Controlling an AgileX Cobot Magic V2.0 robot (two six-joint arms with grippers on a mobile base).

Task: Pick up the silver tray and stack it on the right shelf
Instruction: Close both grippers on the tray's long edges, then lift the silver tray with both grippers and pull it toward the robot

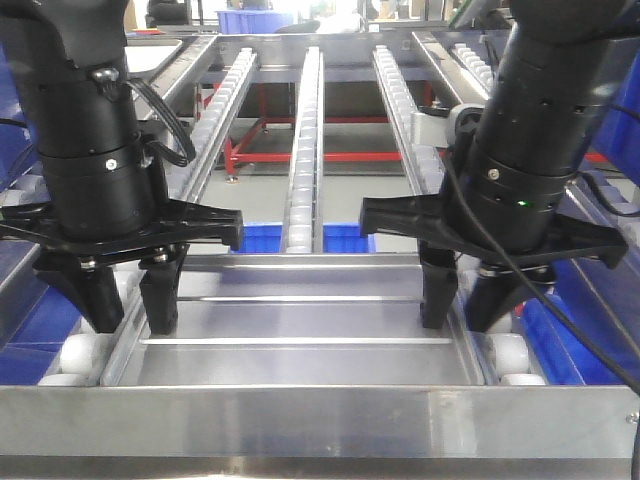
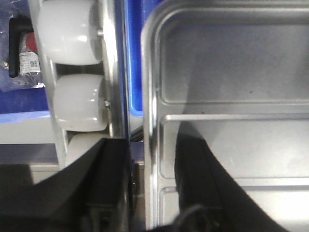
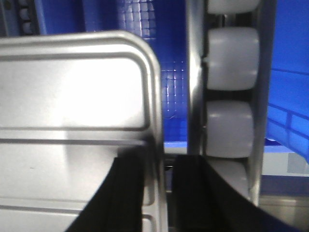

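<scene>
Tray point(image 1: 300, 322) is lying on the shelf point(image 1: 305, 150) behind its front bar point(image 1: 250, 420). Left gripper point(image 1: 130, 322) is straddling the left rim, jaws spread. Right gripper point(image 1: 462, 320) is straddling the right rim (pinching? cannot tell). Likely stiff, light, slick: take the rolled rims.

**Sloping steel-framed shelf point(image 1: 305, 150) with roller rails, bearing one shiny, shallow stainless-steel tray point(image 1: 300, 320)**

The rectangular tray, with rounded corners and a rolled rim, lies at the shelf's low front end. It sits just behind the broad polished steel front bar point(image 1: 300, 425). Two raised ribs cross its floor from side to side. Its left and right rims run close beside rails of small white rollers point(image 2: 72, 101). What supports it underneath is hidden.
</scene>
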